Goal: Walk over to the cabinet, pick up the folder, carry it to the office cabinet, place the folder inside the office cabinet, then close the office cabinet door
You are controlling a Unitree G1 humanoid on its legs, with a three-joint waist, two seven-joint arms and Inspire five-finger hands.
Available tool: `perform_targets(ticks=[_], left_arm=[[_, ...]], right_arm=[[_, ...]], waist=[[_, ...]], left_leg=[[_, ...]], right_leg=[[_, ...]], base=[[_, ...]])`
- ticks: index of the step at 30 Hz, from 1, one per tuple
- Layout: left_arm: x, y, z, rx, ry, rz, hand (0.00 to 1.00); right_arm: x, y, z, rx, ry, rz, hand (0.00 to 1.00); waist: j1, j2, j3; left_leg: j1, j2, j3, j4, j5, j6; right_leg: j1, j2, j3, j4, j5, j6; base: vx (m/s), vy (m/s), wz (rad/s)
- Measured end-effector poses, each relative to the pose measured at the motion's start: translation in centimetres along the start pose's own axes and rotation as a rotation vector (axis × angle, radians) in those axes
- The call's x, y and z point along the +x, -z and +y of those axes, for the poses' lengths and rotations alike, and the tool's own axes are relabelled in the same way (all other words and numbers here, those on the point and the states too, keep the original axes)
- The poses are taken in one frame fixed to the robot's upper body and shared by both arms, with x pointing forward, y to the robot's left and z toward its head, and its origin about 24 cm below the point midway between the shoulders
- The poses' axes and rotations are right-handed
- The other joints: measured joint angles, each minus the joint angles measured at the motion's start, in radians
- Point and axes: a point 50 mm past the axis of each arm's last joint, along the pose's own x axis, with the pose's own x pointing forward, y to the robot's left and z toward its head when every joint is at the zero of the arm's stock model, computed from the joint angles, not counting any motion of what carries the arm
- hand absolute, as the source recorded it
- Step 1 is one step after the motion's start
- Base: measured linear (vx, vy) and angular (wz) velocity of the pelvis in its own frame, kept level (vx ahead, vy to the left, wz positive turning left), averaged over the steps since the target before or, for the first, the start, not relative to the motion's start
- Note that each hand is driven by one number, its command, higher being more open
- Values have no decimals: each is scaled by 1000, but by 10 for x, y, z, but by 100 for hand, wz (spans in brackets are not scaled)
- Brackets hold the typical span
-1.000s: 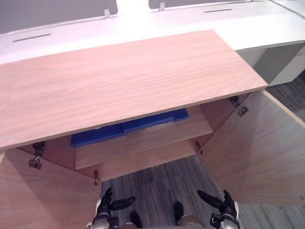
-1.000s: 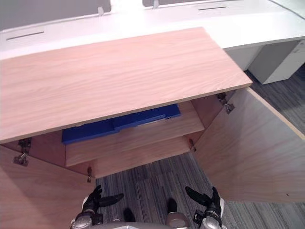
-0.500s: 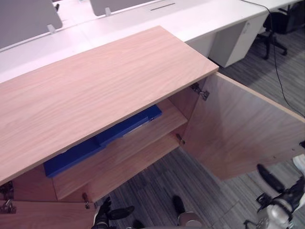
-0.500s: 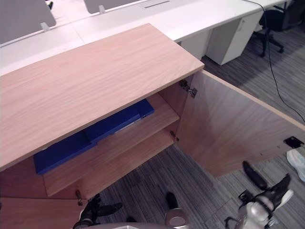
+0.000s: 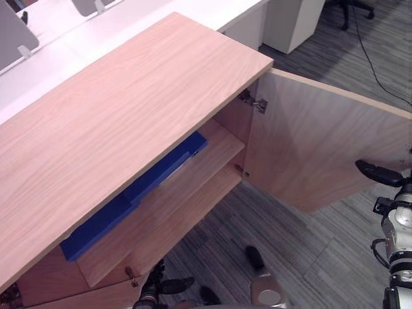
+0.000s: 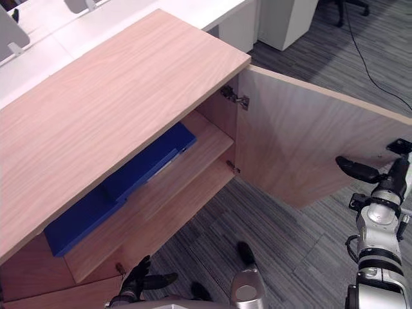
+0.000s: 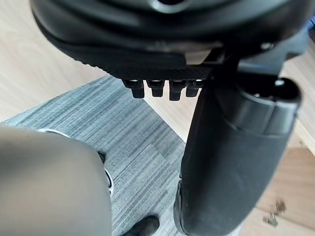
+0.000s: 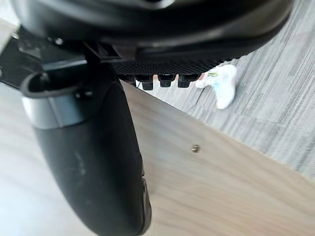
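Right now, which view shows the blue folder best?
Right eye view: the folder lies along the upper shelf, most of its length visible under the cabinet top. Left eye view shows a narrower strip. Wrist views face floor and door panel.

Folder (image 5: 145,190) lies on the shelf (image 5: 199,187) inside the cabinet (image 5: 129,109); door (image 5: 315,148) hangs open at right; desk (image 5: 96,32) stands behind.

Bright even light; glare on white desk (image 5: 135,16), shade inside cabinet (image 5: 122,116).

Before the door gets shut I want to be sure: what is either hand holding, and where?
Nothing held: left hand and right hand are open; the folder lies on the shelf.
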Motion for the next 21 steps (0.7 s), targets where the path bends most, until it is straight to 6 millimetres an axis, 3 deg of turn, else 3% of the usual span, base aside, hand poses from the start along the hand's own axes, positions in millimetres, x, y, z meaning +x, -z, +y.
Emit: perform_targets(ticks=[2, 5, 7, 12, 13, 16, 18, 21], left_arm=[[0, 0, -2, 9, 15, -2, 100], [-1, 3, -3, 12, 14, 10, 100], [-2, 8, -2, -8, 1, 33, 100], [-2, 10, -1, 2, -4, 41, 100], [-2, 10, 2, 13, -4, 45, 100], [0, 10, 3, 38, 7, 50, 100], [2, 7, 2, 46, 28, 49, 100], [5, 1, 1, 83, 56, 30, 100]], right_arm=[[-6, 1, -2, -19, -19, -14, 100], [-32, 6, -5, -62, -92, -54, 100], [-63, 11, 2, -40, -178, -78, 100], [-138, 24, 15, 31, -406, -39, 100], [-161, 28, 22, 65, -530, 3, 100], [-198, 32, 32, 110, -727, 73, 100], [-226, 25, 44, 157, -947, 100, 100], [-251, 18, 58, 170, -1214, 109, 100]], waist=[[-1, 0, 2], [-16, -7, 9], [-42, -8, 10], [-65, -23, 11], [-72, -39, 11], [-76, -65, 6], [-73, -90, 2], [-40, -104, 0]], left_leg=[[0, 0, -1, 3, 0, 0], [-4, 6, -8, 9, 0, 0], [-1, 16, -11, 11, 1, -1], [10, 39, 5, 15, -2, -6], [21, 48, 16, 23, -6, -13], [26, 63, 16, 46, -13, -22], [22, 68, 12, 63, -17, -21], [20, 68, -9, 79, -18, -19]], right_leg=[[1, -1, -1, -4, 3, 0], [4, 1, -10, -22, 11, 2], [12, 9, -19, -30, 12, 0], [17, 37, 4, -29, 23, -9], [25, 43, 17, -29, 28, -12], [34, 53, 27, -29, 34, -16], [39, 53, 27, -29, 36, -19], [50, 50, 11, -21, 34, -21]], base=[[-77, -44, 1], [-75, -63, 2], [-54, -91, -2], [-27, -88, -19], [-37, -55, -28], [-87, -89, -17], [-122, -81, 2], [-112, -67, 17]])
